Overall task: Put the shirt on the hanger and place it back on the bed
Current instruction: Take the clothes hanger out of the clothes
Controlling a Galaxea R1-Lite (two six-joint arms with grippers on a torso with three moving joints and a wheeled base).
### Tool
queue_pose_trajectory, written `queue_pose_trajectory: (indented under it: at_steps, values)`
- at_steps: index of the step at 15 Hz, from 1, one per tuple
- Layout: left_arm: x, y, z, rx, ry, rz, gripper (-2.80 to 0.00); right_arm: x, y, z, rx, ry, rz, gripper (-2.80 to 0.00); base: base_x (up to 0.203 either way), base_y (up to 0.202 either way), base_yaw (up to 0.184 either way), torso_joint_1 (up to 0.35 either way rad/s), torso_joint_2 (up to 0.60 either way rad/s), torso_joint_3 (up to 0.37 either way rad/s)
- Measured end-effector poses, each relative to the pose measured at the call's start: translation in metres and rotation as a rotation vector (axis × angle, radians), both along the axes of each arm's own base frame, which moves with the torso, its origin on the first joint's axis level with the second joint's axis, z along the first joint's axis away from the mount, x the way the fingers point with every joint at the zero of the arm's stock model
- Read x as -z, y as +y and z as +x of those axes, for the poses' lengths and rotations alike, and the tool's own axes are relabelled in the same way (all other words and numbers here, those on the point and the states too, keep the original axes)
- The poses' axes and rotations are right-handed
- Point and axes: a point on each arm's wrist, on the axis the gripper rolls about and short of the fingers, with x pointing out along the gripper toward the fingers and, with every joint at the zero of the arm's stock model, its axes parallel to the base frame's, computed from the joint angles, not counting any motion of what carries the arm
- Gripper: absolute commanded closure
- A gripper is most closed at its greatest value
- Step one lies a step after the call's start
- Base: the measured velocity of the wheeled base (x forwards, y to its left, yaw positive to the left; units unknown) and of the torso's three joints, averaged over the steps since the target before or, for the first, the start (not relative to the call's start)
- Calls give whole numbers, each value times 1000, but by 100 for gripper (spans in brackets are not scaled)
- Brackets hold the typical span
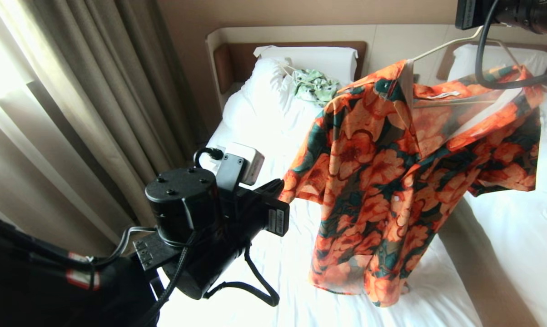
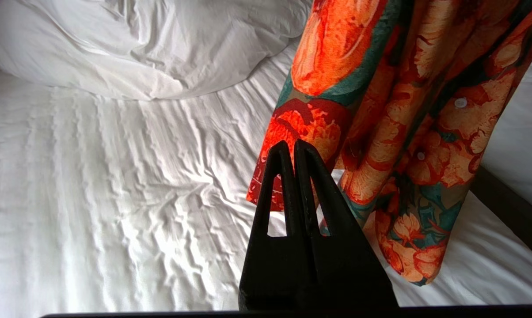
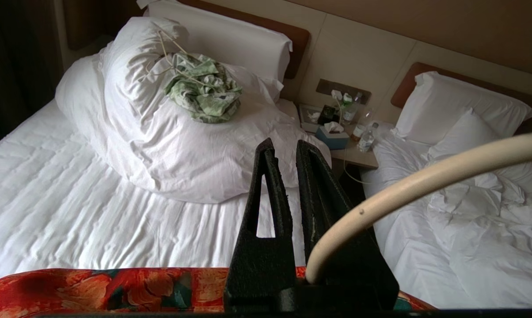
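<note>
While shirt (image 1: 391,181) hangs, hem above bed (image 1: 273,272), sheet bare leftward

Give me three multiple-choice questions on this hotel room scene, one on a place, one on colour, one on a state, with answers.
1. Where is the crumpled pale green garment?
A. on the bunched duvet
B. on the floor
C. on the nightstand

2. What colour are the shirt's flowers?
A. blue
B. orange
C. white

3. How is the left gripper?
A. wide open
B. shut, empty
C. clamped on the hanger

Answers: 1 A, it lies atop the duvet near the pillow. 2 B, orange blooms on dark green. 3 B, fingertips meet with nothing between.
</note>
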Motion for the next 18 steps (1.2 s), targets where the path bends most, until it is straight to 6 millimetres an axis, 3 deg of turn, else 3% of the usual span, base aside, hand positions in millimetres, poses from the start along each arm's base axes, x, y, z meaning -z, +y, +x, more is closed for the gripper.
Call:
queue_pose_trajectory:
  at_steps: [5,6,13,18]
  values:
    - [-9,8,8,31,-23,-22,0,0,0,-2,-2,3,-1,0,0,0,0,0,0,0]
    - [-11,5,8,29,-26,-23,-280,0,1,-2,-4,4,-2,0,0,0,0,0,0,0]
    - [-12,-4,4,79,-19,-21,-280,1,1,-1,-5,7,-1,0,0,0,0,0,0,0]
    - [-3,-15,17,111,-14,-16,-280,2,2,-2,-9,9,-1,0,0,0,0,0,0,0]
